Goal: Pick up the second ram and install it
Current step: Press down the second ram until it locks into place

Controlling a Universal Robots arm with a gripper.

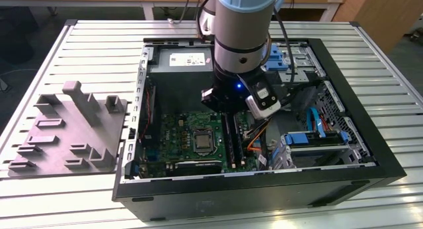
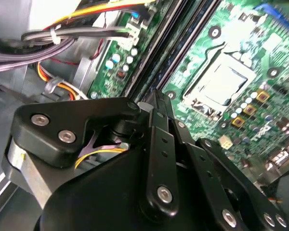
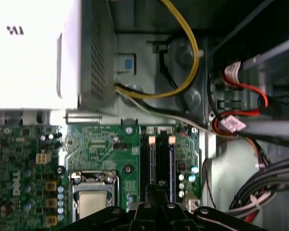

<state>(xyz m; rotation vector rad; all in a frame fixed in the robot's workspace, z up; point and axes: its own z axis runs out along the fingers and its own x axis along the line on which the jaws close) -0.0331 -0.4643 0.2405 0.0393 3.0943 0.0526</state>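
the counter [image 1: 59,199] is a ribbed plate of pale metal slats, standing in a workshop with wooden desks behind it. on it lies an open black computer case [image 1: 264,199], boxy, with sheet-metal walls and blue plastic drive clips. beside the case, on the exterior view's left, sits a grey moulded fixture [image 1: 66,135] with upright blocks and shallow pockets. the arm [image 1: 241,35], a smooth grey and pale blue cylinder, reaches straight down into the case. inside lies the glossy green board [image 1: 182,135] with its square silver processor socket [image 3: 91,195], and a perforated metal power box [image 3: 94,53] with yellow and black cables curling off it. long black slots [image 3: 160,166] run side by side across the board. the claw [image 3: 156,190], of matt black bars with round screw heads, is pressed together over the slots, its tips down at them. the ram [image 3: 172,166], a thin dark strip with a bluish edge, stands on edge in the slot just beside the tips; whether the tips are pinching anything i cannot tell.
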